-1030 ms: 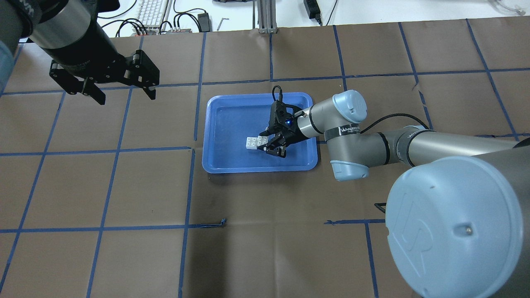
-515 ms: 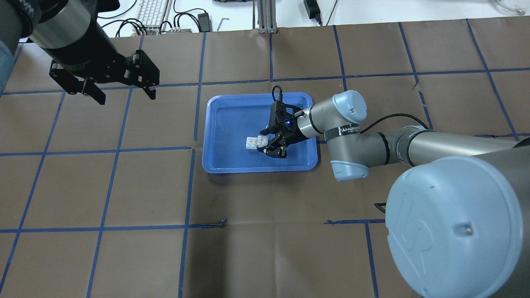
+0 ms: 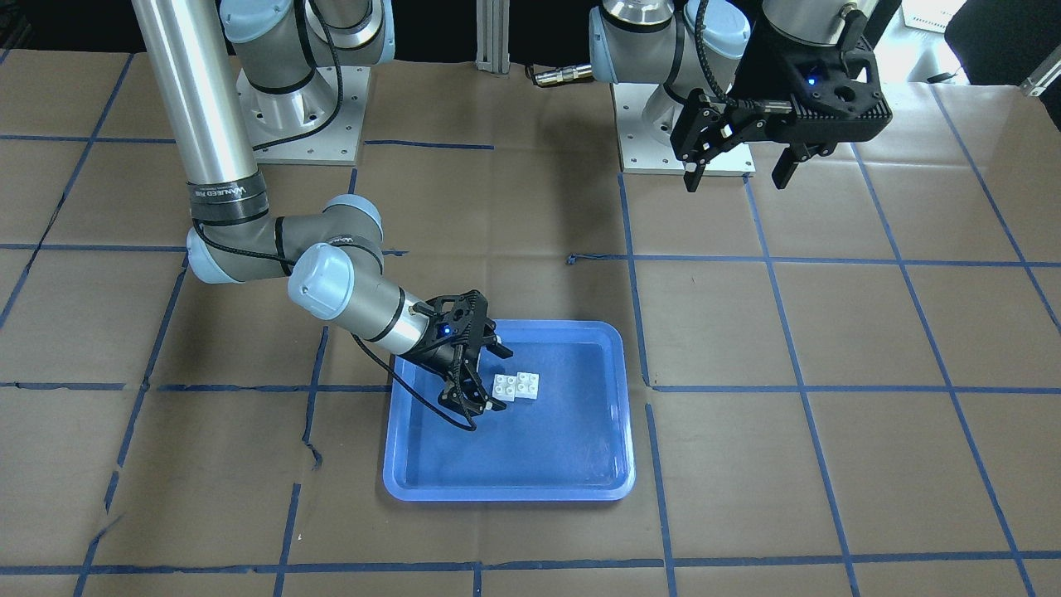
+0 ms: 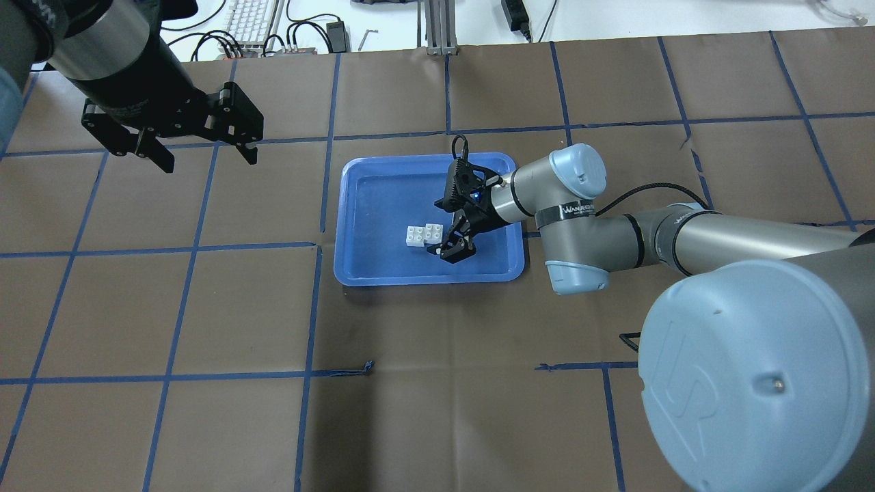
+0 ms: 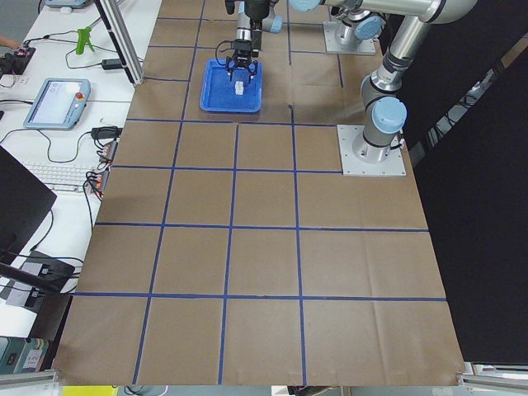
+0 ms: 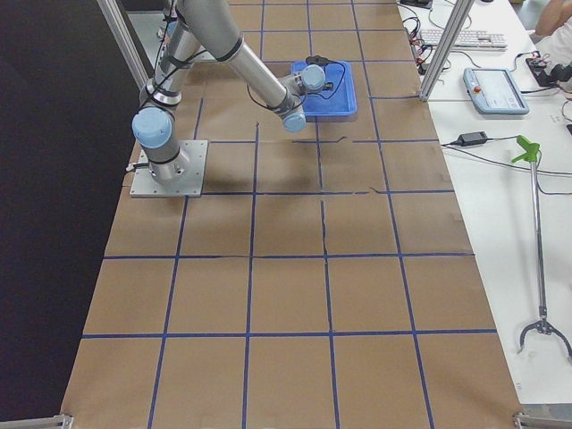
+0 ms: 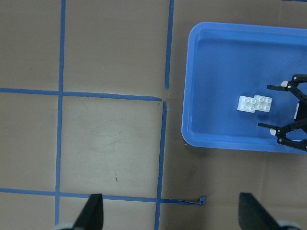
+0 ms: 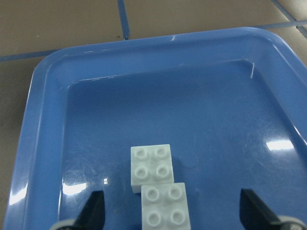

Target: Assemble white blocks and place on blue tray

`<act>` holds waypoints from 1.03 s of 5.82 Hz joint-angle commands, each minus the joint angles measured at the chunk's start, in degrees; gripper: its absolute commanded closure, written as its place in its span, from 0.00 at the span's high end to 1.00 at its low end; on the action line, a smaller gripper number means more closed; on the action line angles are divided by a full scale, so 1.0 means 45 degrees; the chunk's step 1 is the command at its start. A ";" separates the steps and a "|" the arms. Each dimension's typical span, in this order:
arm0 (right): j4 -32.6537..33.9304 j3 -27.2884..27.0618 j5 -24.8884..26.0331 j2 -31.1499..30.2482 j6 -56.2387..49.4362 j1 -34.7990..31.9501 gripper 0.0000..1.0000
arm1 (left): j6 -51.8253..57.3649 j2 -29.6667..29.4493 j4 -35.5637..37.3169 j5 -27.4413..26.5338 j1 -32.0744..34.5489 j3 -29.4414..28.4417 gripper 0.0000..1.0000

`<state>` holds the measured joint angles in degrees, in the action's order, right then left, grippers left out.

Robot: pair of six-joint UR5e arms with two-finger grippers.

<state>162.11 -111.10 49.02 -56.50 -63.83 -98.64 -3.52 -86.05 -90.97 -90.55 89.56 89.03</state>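
Observation:
The two white blocks (image 4: 424,234) lie joined, offset corner to corner, on the floor of the blue tray (image 4: 383,198). They also show in the front view (image 3: 515,386), the left wrist view (image 7: 255,103) and the right wrist view (image 8: 158,191). My right gripper (image 4: 446,229) is open, low over the tray, its fingers either side of the nearer block without touching it (image 3: 491,378) (image 8: 173,213). My left gripper (image 4: 207,158) (image 3: 738,174) is open and empty, high over the table, far to the left of the tray.
The tray (image 3: 539,464) sits mid-table on brown paper marked with blue tape lines. The arm bases (image 3: 298,124) stand at the robot's side. A keyboard and cables (image 4: 253,20) lie beyond the far edge.
My right gripper's jaws have spread apart from the blocks and the wrist has shifted slightly. The blocks stay put on the tray. The left arm has not moved.

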 commanded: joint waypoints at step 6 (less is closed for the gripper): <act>-0.3537 0.1093 0.1308 -0.1327 0.0473 0.0142 1.00 | 0.0000 0.0059 -0.0019 0.0004 0.0039 0.0000 1.00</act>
<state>148.79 -106.94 53.09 -61.17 -61.72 -98.20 -3.52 -85.80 -91.05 -90.59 89.66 88.93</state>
